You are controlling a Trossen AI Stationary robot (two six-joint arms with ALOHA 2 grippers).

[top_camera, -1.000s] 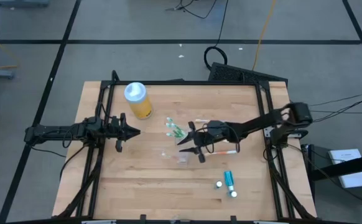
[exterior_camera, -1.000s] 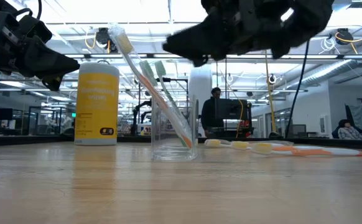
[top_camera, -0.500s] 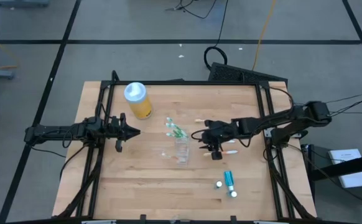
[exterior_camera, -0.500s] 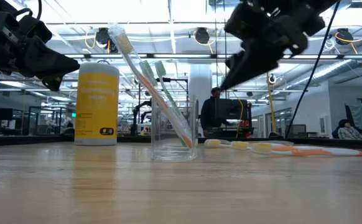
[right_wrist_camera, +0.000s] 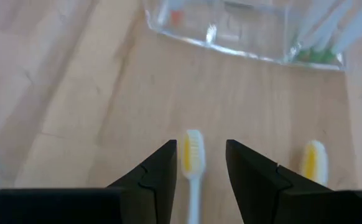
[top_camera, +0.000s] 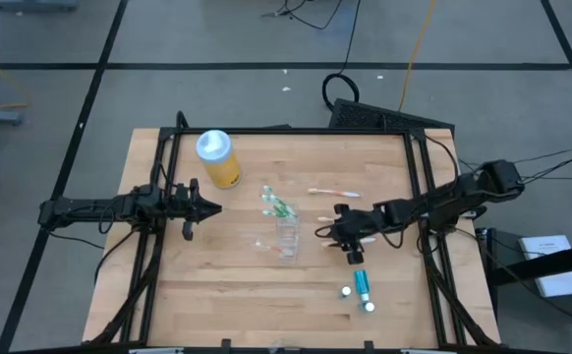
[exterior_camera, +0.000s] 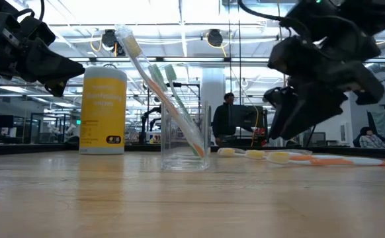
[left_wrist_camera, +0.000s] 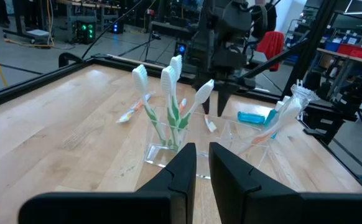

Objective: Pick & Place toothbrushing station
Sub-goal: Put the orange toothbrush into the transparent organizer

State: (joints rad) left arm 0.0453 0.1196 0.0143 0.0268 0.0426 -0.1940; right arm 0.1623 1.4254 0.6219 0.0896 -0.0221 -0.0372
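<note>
The left hand (top_camera: 210, 207) has not moved: it hovers near the worktop's (top_camera: 217, 285) left edge, fingers pressed together. The right hand (top_camera: 323, 233) has dropped toward the worktop right of the cup (top_camera: 287, 237). Its fingers are spread either side of a toothbrush (right_wrist_camera: 192, 163) lying flat, not touching it. The cup stands mid-worktop with five brushes (exterior_camera: 161, 89) leaning in it.

yellow bottle (top_camera: 217, 159) upright on wooden table (top_camera: 207, 275)

clear cup (top_camera: 287, 239) with green and orange brushes (exterior_camera: 169, 99); yellow bottle (top_camera: 220, 164), pale blue lid; teal tube (top_camera: 361, 282), white cap.
</note>
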